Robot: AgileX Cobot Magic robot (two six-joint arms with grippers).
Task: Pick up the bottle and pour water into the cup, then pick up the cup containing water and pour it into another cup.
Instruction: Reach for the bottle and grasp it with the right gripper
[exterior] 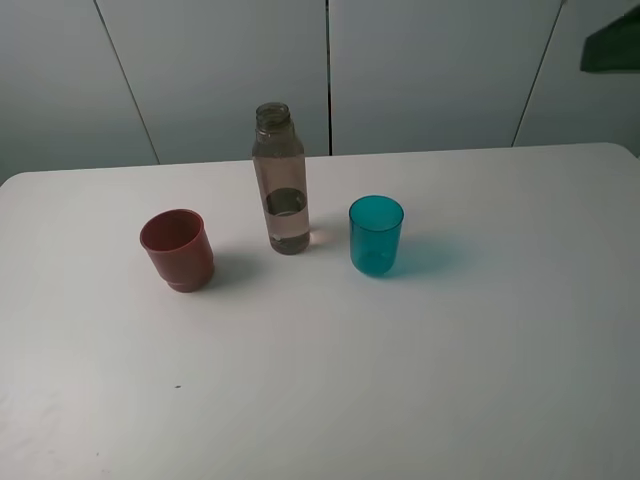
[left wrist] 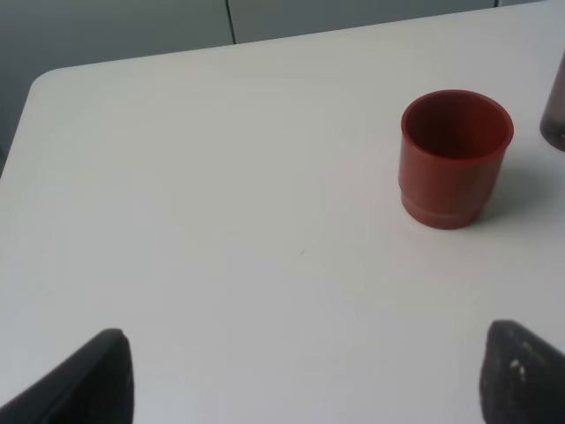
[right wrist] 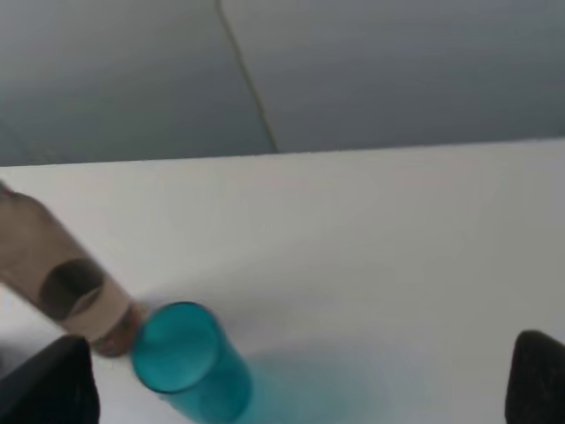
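Bottle [exterior: 280, 180] stands upright on the white table [exterior: 420, 380], toward the back and near the middle, uncapped, clear liquid in its lower part. Teal cup [exterior: 376, 236] upright just to the right of it from the high camera, close but apart, mouth up; cannot tell whether anything is in it. Red-brown cup [exterior: 177, 250] upright on the bottle's other side, a little further off and slightly nearer the front edge, inside looks dry. The three make a loose row, nothing touching. Left gripper [left wrist: 309, 353] hangs low over bare tabletop, spread wide and holding nothing; its two dark fingers [left wrist: 88, 380] sit at the corners of the wrist view, the red-brown cup ahead of them and well apart, a sliver of bottle at the frame edge. Right gripper [right wrist: 296, 375] likewise released and empty, with the teal cup ahead and nearer one finger [right wrist: 53, 384], the bottle just past it. Part of the right arm shows at the upper right corner of the high view. Grey wall panels [exterior: 430, 70] behind the table.
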